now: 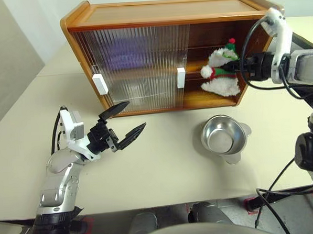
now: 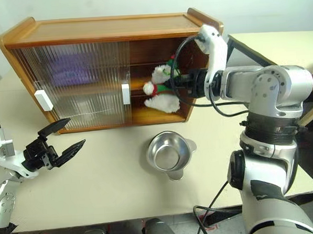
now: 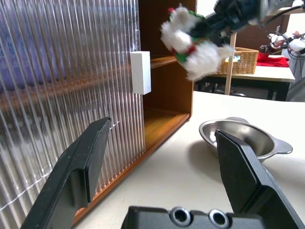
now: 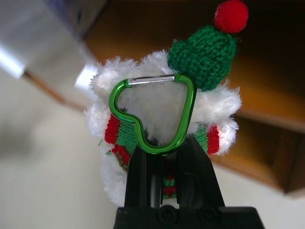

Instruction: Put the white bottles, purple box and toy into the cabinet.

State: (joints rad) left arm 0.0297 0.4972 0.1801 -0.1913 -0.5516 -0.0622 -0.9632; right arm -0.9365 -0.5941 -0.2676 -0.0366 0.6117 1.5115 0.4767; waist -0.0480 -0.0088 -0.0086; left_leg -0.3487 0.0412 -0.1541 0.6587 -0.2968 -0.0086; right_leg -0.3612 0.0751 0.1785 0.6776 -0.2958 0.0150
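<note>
Now right tool (image 4: 164, 157) grips the toy (image 1: 221, 71) at the cabinet (image 1: 140, 15); left tool (image 1: 123, 124) gapes wide.

text: none legible | labels: none readable | brands: none | numbers: none | signs: none | cabinet (image 1: 140, 13), toy (image 1: 221, 74), metal bowl (image 1: 223, 135): no print visible

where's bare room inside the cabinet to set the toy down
The open right bay of the cabinet: the lower floor looks bare. The right hand holds the toy by the middle shelf. The left side is behind ribbed doors.
</note>
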